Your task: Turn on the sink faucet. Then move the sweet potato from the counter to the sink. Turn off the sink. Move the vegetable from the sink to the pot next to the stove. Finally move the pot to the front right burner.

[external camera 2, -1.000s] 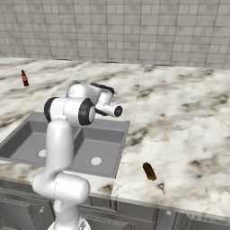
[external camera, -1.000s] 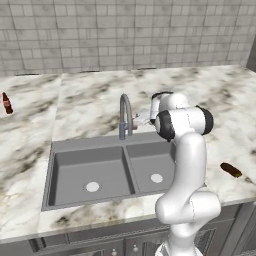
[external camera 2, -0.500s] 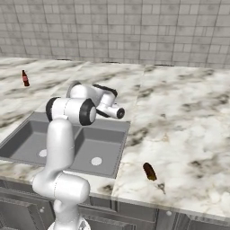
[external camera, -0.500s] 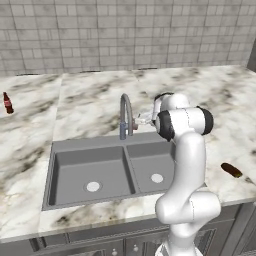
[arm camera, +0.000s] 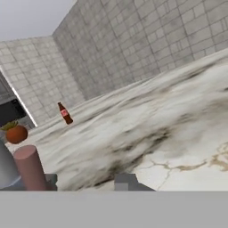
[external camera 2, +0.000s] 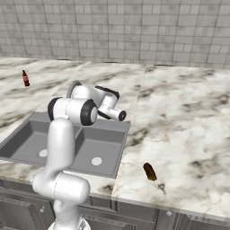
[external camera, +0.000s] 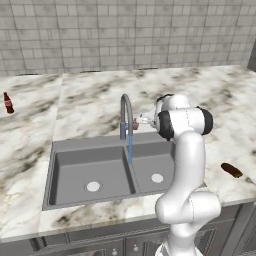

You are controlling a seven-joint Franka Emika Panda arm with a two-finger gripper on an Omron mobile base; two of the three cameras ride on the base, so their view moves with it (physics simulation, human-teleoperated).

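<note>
While water streams from the sink faucet [external camera: 126, 116] into the sink [external camera: 70, 170], the end effector [external camera: 143, 120] sits beside its lever [arm camera: 29, 168]; grip state unclear. Sweet potato [external camera: 231, 170] lies on the counter [external camera: 90, 102].

Two rear base views flanking the sink [external camera: 95, 170], hand view skimming counter [arm camera: 178, 129]

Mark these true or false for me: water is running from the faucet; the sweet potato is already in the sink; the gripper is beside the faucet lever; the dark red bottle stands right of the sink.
1. Water runs from the sink faucet. True: a blue stream falls from the spout into the sink.
2. The sweet potato is in the sink. False: it lies on the counter, right of the sink.
3. The gripper is beside the faucet lever. True.
4. The bottle stands right of the sink. False: far left.
</note>
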